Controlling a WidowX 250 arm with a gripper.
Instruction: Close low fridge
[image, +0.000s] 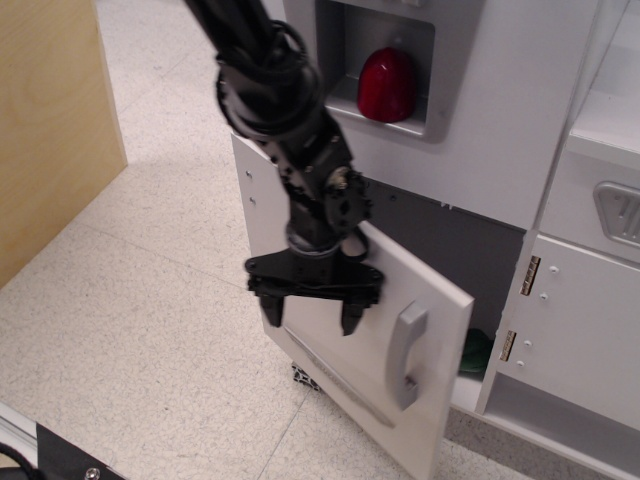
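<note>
Speckled pale floor tiles (130, 300) fill the near left, open and wide, bounded at the far left by a light plywood panel (50, 130). On the right stands the white toy-kitchen unit, and its low fridge (440, 300) sits at floor level beneath the white panel with a recessed grey niche (480, 110) holding a red rounded object (388, 84). Its large flat white hinged door (340, 330) is partly swung in; a dark wedge of grey interior shows between the door's right edge and the fridge's right wall, with a bit of green object (477, 350) visible in that gap. The door's vertical grey loop handle (406, 356) sits near that free edge. A black robot arm (270, 90) reaches down from the upper left, its gripper (311, 306) against the door's outer face, left of the handle. The two black fingers (271, 304) are spread apart, gripping nothing. Right of the fridge, a smaller white cabinet door with brass hinges (580, 320) is shut.
</note>
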